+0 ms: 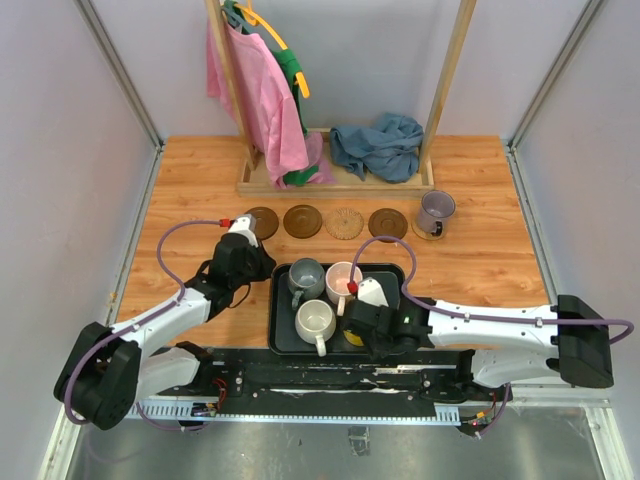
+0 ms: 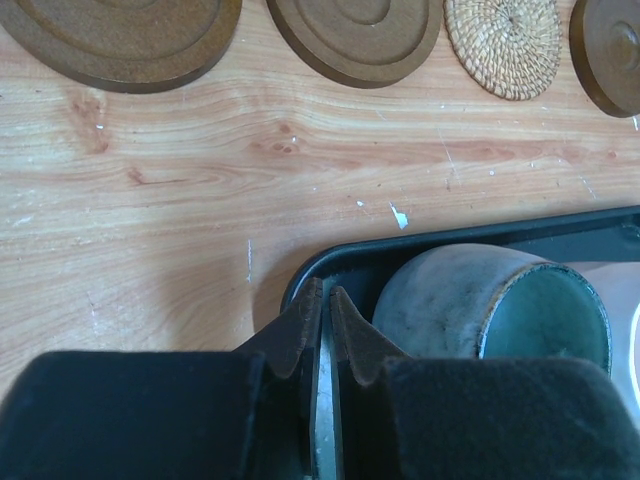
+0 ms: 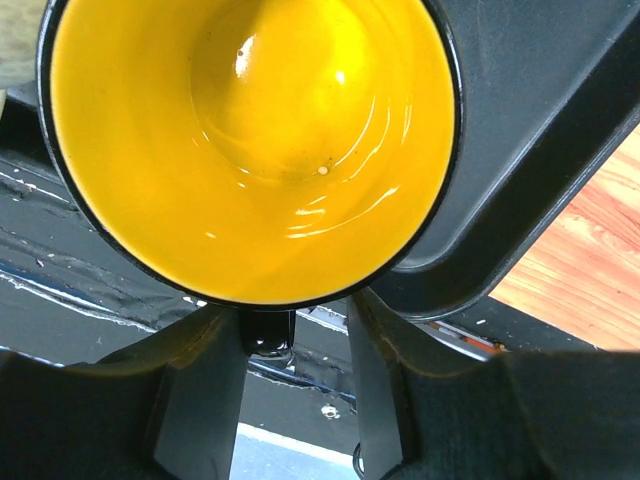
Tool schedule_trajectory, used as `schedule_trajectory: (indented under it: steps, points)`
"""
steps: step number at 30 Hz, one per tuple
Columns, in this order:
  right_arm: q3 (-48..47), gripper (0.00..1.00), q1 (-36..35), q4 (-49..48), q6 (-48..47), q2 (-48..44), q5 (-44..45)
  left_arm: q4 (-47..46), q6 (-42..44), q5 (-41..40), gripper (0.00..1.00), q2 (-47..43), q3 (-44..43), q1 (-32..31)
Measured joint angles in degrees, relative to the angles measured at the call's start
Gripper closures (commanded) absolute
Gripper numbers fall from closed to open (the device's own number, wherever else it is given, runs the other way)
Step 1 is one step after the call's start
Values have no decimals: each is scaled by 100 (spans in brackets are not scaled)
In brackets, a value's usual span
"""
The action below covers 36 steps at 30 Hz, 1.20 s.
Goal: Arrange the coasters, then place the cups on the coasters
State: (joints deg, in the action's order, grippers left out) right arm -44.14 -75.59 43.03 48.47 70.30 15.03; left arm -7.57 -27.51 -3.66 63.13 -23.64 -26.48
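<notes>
1. One left gripper [image 2: 325, 292] at the left: dark padded fingers pressed together, closed on nothing. It sits over the far-left corner of the black tray [image 1: 283, 340], tips pointing far toward the coaster row.
2. Four bare coasters lie flat in a left-right line on the wood-grain table [image 1: 180, 200], far of the tray and apart from each other.
   - The first brown coaster [image 1: 266, 222] is dark wood with ring grooves, partly hidden by the left arm.
   - The second brown coaster [image 1: 302, 220] has the same grooved look.
   - The woven coaster [image 1: 345, 223] is tan with a basket-like weave.
   - The third brown coaster [image 1: 388, 223] is dark wood.
3. The tray is a rounded rectangle, long axis left-right.
   - The dark grey mug [image 1: 306, 272] stands upright at far-left, matte mottled outside, handle pointing near.
   - The white mug [image 1: 315, 320] stands upright at near-left, handle pointing near.
   - The pink mug [image 1: 343, 278] stands upright just right of the grey one.
4. The yellow mug [image 3: 250, 140] is near-middle in the tray, mouth up. It is glossy yellow inside with a black rim, and its black handle points at the right gripper [image 3: 292, 308].
5. The right gripper's jaws are open and straddle that handle. A gap shows on one side, so it is not clamped.
6. The lavender-grey mug [image 1: 436, 210] stands upright on the tan coaster [image 1: 424, 234] at the right end of the row. It is opaque, handle pointing near.
</notes>
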Motion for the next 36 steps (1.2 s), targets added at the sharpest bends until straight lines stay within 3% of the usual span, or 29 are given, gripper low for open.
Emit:
schedule_trajectory:
  steps: [13, 15, 21, 29, 36]
  points:
    - [9, 62, 0, -151, -9, 103, 0, 2, -22, -4, 89, 0, 26, 0]
    - [9, 68, 0, -184, -9, 114, 0, 0, -22, -4, 89, 0, 28, 0]
    - [46, 99, 0, -286, -35, 114, 35, 0, -68, -4, 89, 0, 35, 0]
    - [61, 99, -46, -188, -2, 50, 116, 9, -103, -4, 89, -4, 85, -2]
    - [-240, 99, -352, 732, 192, -114, 660, 11, -105, -26, 89, -120, 90, -2]
